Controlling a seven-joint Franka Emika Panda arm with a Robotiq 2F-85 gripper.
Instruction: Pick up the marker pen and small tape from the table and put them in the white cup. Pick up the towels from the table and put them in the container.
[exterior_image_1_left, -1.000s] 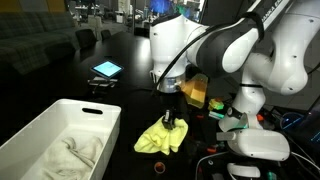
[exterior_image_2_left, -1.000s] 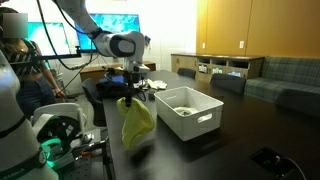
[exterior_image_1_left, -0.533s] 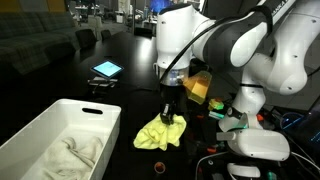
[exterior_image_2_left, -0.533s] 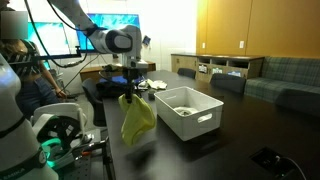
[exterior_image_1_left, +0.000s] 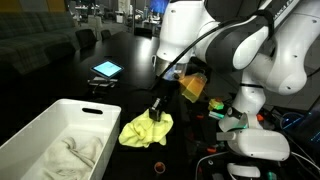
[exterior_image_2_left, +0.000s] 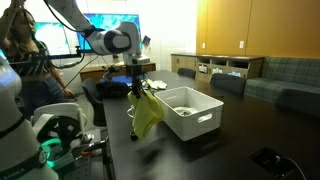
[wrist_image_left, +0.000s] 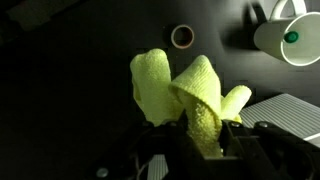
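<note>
My gripper (exterior_image_1_left: 157, 107) is shut on a yellow towel (exterior_image_1_left: 145, 129) and holds it in the air above the dark table, beside the white container (exterior_image_1_left: 60, 135). The towel hangs down from the jaws in both exterior views (exterior_image_2_left: 149, 112) and fills the middle of the wrist view (wrist_image_left: 185, 95). A pale towel (exterior_image_1_left: 72, 152) lies inside the container. The white cup (wrist_image_left: 290, 40) stands at the top right of the wrist view with a green-capped marker (wrist_image_left: 291, 37) in it. A small tape roll (wrist_image_left: 182, 36) lies on the table near it.
A tablet (exterior_image_1_left: 106, 69) lies on the table farther back. A yellow box (exterior_image_1_left: 192, 88) and cables sit by the robot base. A person (exterior_image_2_left: 20, 60) stands near monitors behind the arm. The container's corner (wrist_image_left: 285, 108) shows at the right of the wrist view.
My gripper has lifted the yellow towel higher and carried it toward the white container. The towel now swings out to the side below the jaws.
</note>
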